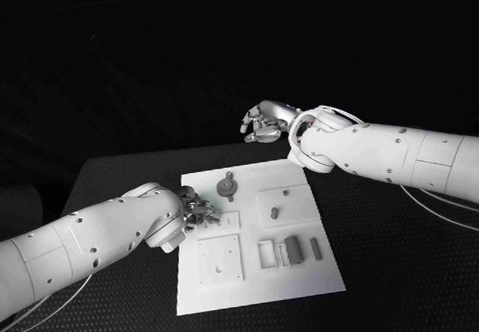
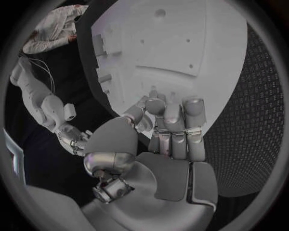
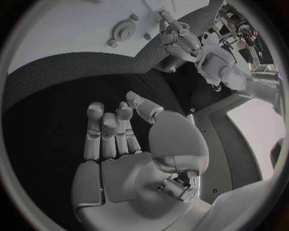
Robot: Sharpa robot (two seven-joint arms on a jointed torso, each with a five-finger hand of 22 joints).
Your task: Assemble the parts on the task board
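The white task board [image 1: 259, 287] lies in the middle of the table. On it, a round grey part [image 1: 228, 186] sits near the far edge, and two grey parts [image 1: 293, 248] lie at the near right. My left hand [image 1: 197, 213] is at the board's left edge, its fingertips [image 2: 158, 105] bunched close to the thumb over the board [image 2: 180, 38]. Whether anything is pinched there is hidden. My right hand [image 1: 268, 122] hangs raised beyond the board's far right corner, its fingers [image 3: 102, 130] apart and holding nothing. The right wrist view shows the round part [image 3: 123, 32] and my left hand [image 3: 177, 41].
The board carries raised white plates and recesses [image 1: 218, 259] at the near left and a rectangular plate [image 1: 275, 208] at centre right. Black textured mat [image 1: 401, 262] surrounds the board. A cable [image 1: 464, 211] trails under my right arm.
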